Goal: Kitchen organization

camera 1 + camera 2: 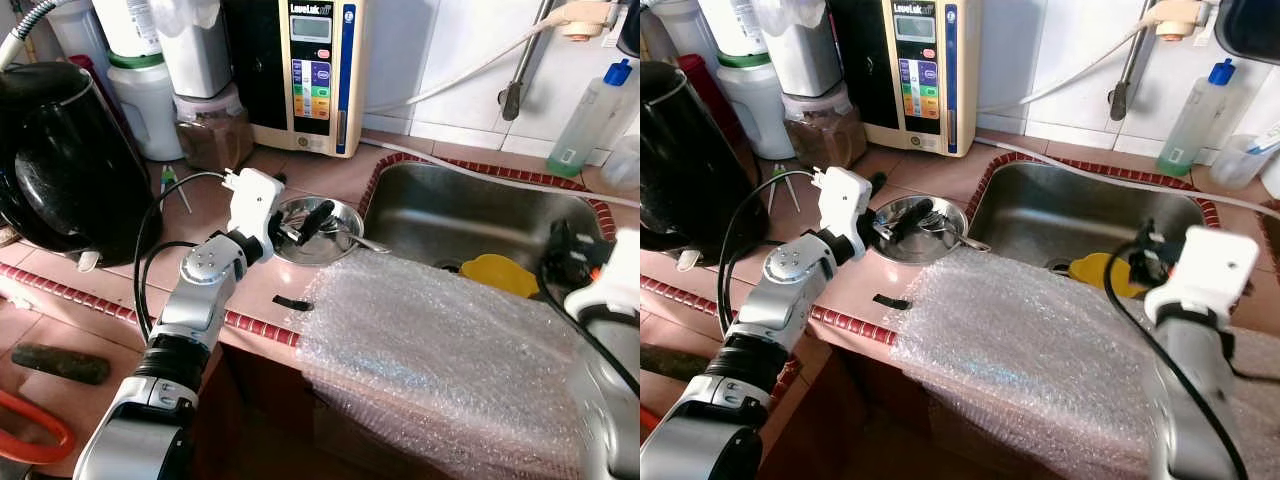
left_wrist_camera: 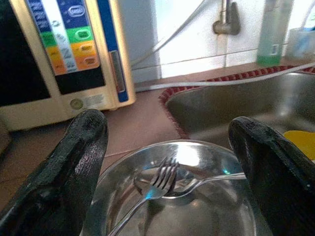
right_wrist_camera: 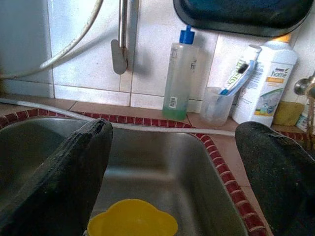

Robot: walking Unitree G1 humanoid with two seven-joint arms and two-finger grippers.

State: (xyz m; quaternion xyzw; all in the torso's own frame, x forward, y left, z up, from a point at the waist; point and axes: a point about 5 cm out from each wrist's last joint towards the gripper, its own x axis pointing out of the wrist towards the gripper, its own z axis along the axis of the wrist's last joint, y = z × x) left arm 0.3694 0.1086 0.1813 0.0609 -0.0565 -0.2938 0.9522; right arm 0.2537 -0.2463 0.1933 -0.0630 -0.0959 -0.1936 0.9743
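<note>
A shallow steel bowl (image 1: pixel 352 222) sits on the pink tiled counter, just left of the sink (image 1: pixel 470 210). A fork and a spoon lie crossed inside it. My left gripper (image 1: pixel 305 225) hovers open right over the bowl, one finger on each side of the cutlery and touching nothing. A yellow plastic piece (image 3: pixel 132 219) lies on the sink floor. My right gripper (image 1: pixel 1145 262) is open above the sink's near right side, just beyond that yellow piece, with nothing between its fingers.
A sheet of bubble wrap (image 1: pixel 430 350) drapes over the counter's front edge before the sink. A black kettle (image 1: pixel 60 160) stands at the left, a water ioniser (image 1: pixel 310 70) and jars along the wall. Bottles (image 3: pixel 179 73) and a toothbrush cup (image 3: pixel 216 105) line the sink's far rim.
</note>
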